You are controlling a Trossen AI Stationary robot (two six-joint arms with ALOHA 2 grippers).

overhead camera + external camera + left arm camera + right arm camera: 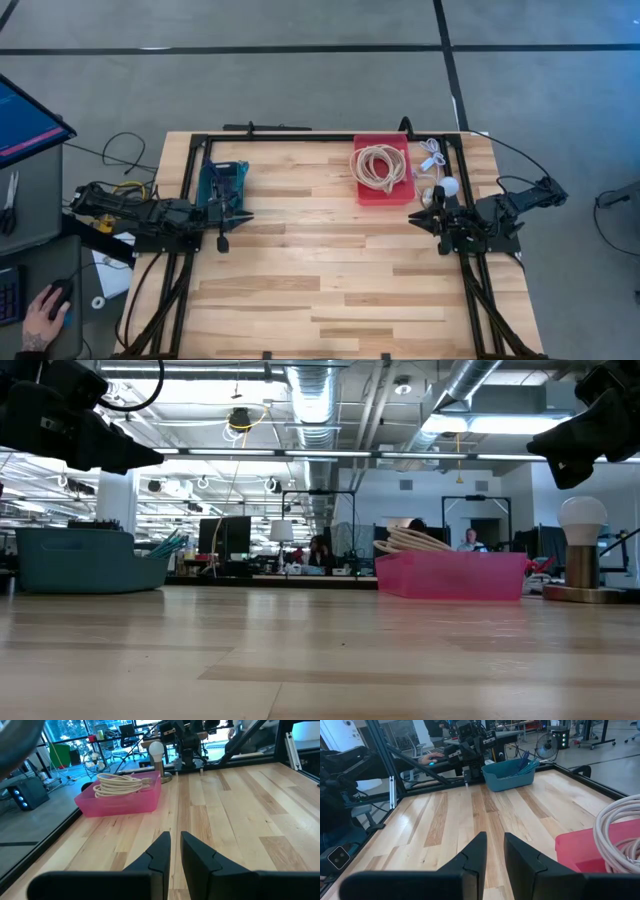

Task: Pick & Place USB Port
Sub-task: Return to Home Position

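Observation:
I cannot pick out a USB port in any view. A teal bin [222,180] [509,772] stands on the table's far left with thin blue and green things sticking out of it. A pink bin [383,168] [122,800] on the far right holds a coiled beige cable [120,785]. My left gripper [248,216] [175,840] hovers just near of the teal bin, shut to a narrow gap and empty. My right gripper [412,217] [495,840] hovers near of the pink bin, likewise shut and empty. The two grippers face each other across the table.
A light bulb on a round base [447,187] [582,535] stands right of the pink bin, with white cables [432,155] beyond it. A black frame [300,133] runs along the table's far and side edges. Bare wood [330,270] lies between and near of the grippers. A person's hand [45,310] is off-table left.

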